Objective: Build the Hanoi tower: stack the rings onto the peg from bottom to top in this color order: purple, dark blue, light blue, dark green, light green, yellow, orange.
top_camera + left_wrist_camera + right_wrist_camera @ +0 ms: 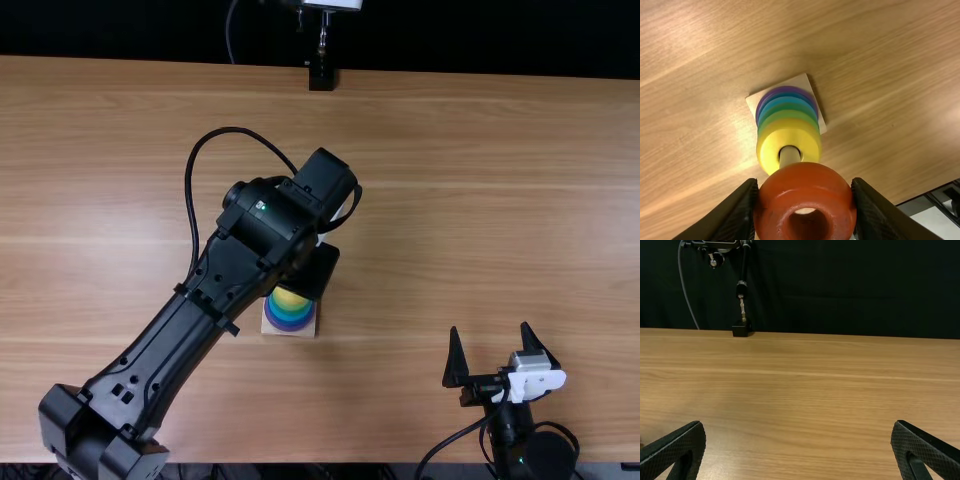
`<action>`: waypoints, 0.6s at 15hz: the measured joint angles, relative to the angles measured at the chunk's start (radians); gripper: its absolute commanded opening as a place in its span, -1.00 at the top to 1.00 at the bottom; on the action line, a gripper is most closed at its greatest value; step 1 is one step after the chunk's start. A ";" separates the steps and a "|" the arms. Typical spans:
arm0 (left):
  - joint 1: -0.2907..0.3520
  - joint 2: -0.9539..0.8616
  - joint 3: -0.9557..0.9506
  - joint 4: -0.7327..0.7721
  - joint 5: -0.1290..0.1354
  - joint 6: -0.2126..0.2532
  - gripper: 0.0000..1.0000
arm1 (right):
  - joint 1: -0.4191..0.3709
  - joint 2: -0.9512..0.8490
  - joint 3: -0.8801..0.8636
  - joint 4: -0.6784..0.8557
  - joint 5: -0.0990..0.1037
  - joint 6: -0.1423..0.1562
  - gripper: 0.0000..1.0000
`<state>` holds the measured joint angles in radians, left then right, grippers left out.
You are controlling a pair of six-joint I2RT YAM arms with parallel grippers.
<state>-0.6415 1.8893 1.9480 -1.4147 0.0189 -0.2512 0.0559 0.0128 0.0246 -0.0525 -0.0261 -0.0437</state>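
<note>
My end effector [806, 182], the left arm's, is clamped on the orange ring [805, 189], 1 finger on each side. The peg [788, 157] stands upright on its wooden base [818, 119], and the yellow ring [768, 150] tops the stack, over greens, blues and the purple ring [786, 90] lowest.

What my coming move turns on is hole against peg. The peg's long axis rises out of the yellow ring towards mine, and something pale shows through the orange hole, likely the peg's tip. I can't tell if the tip is already inside. I'd keep the hole square to that axis and ease straight down; a slight tilt could catch the rim on the tip.

Call the worktop's [480, 200] far edge 12 o'clock: the stack lies at 6 o'clock from my wrist housing [318, 272], just beside it. The right gripper [489, 328], fingers apart, sits well off, between 3 and 4 o'clock from the stack, so I'm the nearer of the 2.
</note>
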 measured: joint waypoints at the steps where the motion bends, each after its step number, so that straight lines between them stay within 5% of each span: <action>1: 0.002 0.000 -0.019 -0.004 -0.002 0.000 1.00 | 0.000 0.000 0.000 0.000 0.001 0.000 -1.00; 6: 0.008 0.001 -0.035 -0.004 0.001 0.000 1.00 | 0.000 0.000 0.000 0.000 0.000 0.000 -1.00; 7: 0.008 0.001 -0.035 -0.003 0.001 0.000 0.57 | 0.000 0.000 0.000 0.000 0.000 0.000 -1.00; 9: 0.008 0.001 -0.035 -0.004 0.004 0.000 -1.00 | 0.000 0.000 0.000 0.000 0.001 0.000 -1.00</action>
<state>-0.6331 1.8900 1.9133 -1.4189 0.0227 -0.2508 0.0559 0.0128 0.0246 -0.0525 -0.0254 -0.0433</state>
